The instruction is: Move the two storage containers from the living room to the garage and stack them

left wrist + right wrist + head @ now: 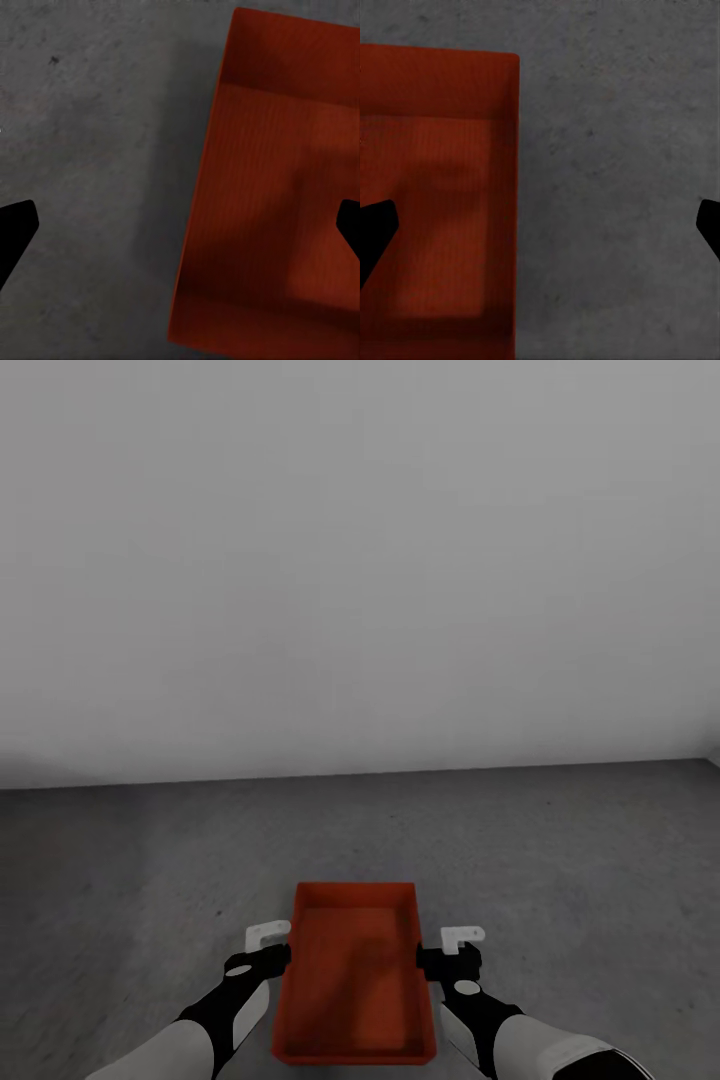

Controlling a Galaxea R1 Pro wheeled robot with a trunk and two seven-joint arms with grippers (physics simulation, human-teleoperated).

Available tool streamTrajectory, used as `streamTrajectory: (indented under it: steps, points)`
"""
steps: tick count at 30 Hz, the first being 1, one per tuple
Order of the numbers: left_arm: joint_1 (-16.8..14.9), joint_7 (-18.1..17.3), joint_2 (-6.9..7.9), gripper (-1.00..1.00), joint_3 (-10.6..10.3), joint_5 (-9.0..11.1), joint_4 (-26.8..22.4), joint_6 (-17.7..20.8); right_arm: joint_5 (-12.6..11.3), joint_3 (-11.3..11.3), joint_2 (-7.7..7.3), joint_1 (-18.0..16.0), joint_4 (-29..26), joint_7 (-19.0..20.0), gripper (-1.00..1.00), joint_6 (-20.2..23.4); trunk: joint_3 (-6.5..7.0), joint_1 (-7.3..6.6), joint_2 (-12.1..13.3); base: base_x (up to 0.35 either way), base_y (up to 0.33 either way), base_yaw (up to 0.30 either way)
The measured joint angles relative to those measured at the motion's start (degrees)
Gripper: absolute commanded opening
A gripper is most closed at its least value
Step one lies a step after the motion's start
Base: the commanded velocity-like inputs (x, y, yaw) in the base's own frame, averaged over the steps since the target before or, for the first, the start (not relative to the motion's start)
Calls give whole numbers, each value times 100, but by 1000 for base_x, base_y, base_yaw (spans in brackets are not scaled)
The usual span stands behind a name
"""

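Note:
One orange-red storage container [355,975] lies open side up on the garage's dark grey concrete floor [150,860], close in front of me. My left gripper [272,952] is at its left long wall and my right gripper [447,952] at its right long wall. In the left wrist view the left gripper [187,225] is open, its black fingertips [15,232] far apart on either side of the container's wall [196,225]. The right gripper [547,225] is open the same way over the other wall [510,210] of the container [427,202].
A plain grey-white wall [360,560] rises a short way ahead and meets the floor in a straight line. Speckled concrete stretches to both sides of the container. A wall corner shows at the far right [712,755].

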Motion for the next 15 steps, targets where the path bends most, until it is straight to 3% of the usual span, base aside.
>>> streamTrajectory:
  steps: [15]
  points:
    - [0, 0, 0, 100, 0, 0, -7, -5, 0, 0, 0, -4, 0, 0, 100, -5, 269, -330, 602, 0, 0, 0]
